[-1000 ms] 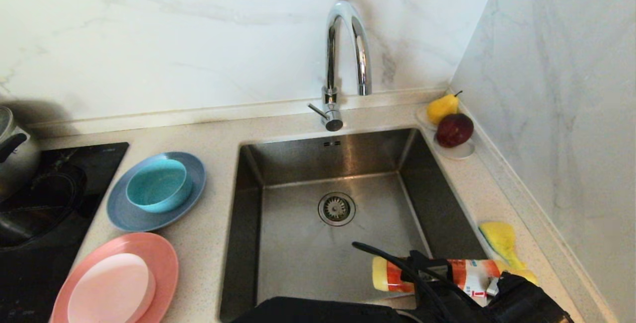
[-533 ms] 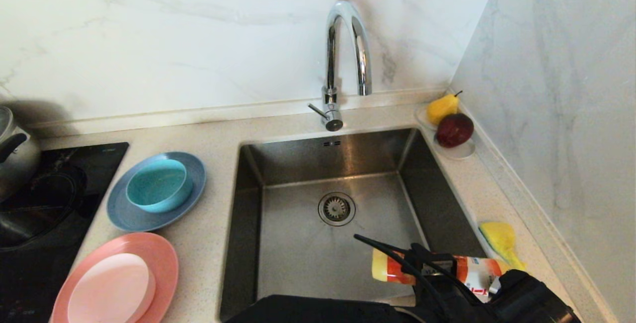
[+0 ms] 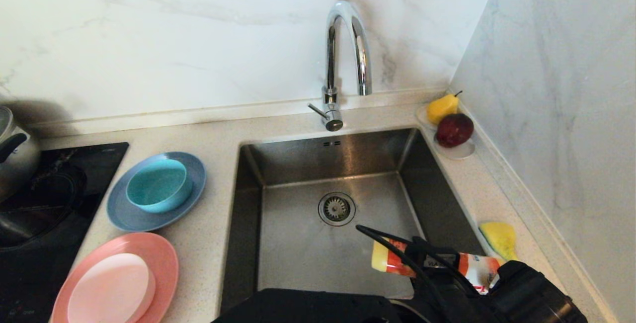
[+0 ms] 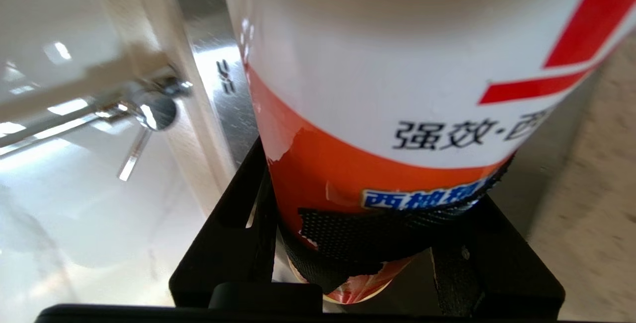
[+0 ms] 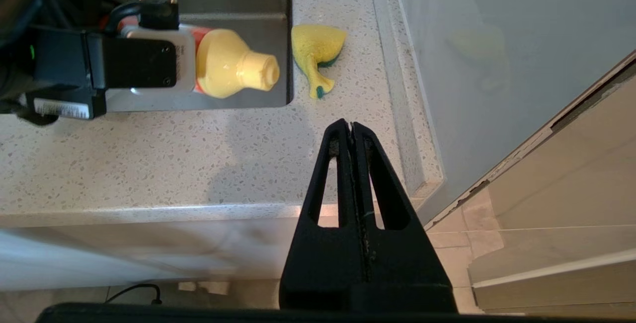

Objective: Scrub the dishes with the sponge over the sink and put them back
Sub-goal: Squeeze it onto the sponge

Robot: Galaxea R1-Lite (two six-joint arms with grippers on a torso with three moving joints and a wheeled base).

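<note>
Over sink | left claw grips bottle | speckled counter, seemingly stone

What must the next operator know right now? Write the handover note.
Left claw: shut on the orange-and-white detergent bottle with a yellow cap, held lying level over the near right corner of the square stainless-steel sink.
Right claw: shut, empty, parked off the counter's near edge.
Yellow sponge with a green scouring layer: on the counter right of the sink.
Teal bowl sits on the grey-blue plate; pale pink bowl on the salmon-pink plate, all left of the sink.
Done: bottle picked up.
Left: take the sponge, scrub all four dishes, return them.
</note>
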